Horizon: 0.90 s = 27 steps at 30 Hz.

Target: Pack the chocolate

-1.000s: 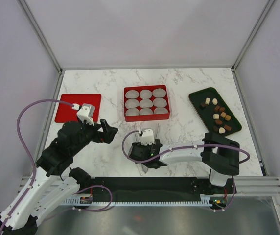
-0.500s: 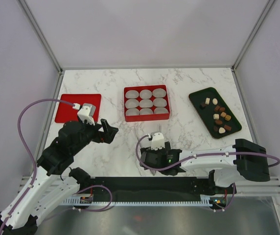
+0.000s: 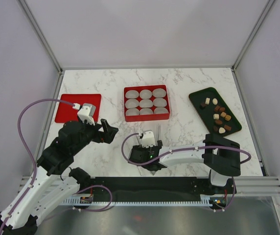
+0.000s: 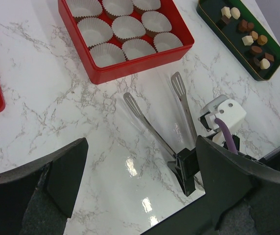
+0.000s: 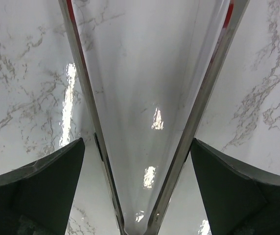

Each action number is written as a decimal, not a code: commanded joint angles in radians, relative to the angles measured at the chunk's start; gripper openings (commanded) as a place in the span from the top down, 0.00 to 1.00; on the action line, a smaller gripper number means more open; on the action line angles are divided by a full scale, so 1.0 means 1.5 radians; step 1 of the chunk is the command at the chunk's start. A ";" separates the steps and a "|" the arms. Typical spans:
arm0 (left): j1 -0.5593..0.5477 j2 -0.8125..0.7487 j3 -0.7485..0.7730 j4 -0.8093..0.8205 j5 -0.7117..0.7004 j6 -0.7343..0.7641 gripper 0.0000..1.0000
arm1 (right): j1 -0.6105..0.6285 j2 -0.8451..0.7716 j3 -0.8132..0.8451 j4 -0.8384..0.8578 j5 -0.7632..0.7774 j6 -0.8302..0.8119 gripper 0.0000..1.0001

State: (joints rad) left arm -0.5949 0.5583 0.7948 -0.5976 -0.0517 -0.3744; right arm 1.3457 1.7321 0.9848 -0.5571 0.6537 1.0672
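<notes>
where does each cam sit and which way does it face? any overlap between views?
Top external: above and behind the bases, looking down at the table; both arms show, left arm, right arm.
Left wrist: on the left arm, looking rightward across tongs, red box and green tray; left gripper open at the bottom corners.
Right wrist: pointing down, close over the tongs; right gripper open, either side.
Shared: all three see the tongs; top and left wrist also share box and tray.
</notes>
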 commanded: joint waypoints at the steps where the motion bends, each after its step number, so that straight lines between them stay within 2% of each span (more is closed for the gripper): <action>1: 0.003 0.000 -0.004 0.003 -0.010 -0.016 0.01 | -0.008 0.005 0.020 -0.002 0.020 0.012 0.02; 10: 0.003 0.000 -0.004 0.003 -0.011 -0.016 0.01 | -0.032 -0.014 -0.030 0.073 -0.013 -0.017 0.02; 27: 0.003 0.003 -0.004 0.002 -0.014 -0.016 0.01 | -0.046 -0.028 -0.086 0.110 -0.031 -0.032 0.10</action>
State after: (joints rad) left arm -0.5949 0.5583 0.7948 -0.5980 -0.0517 -0.3748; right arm 1.2881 1.6924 0.8955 -0.3889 0.6296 1.0168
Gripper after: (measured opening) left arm 0.991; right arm 0.909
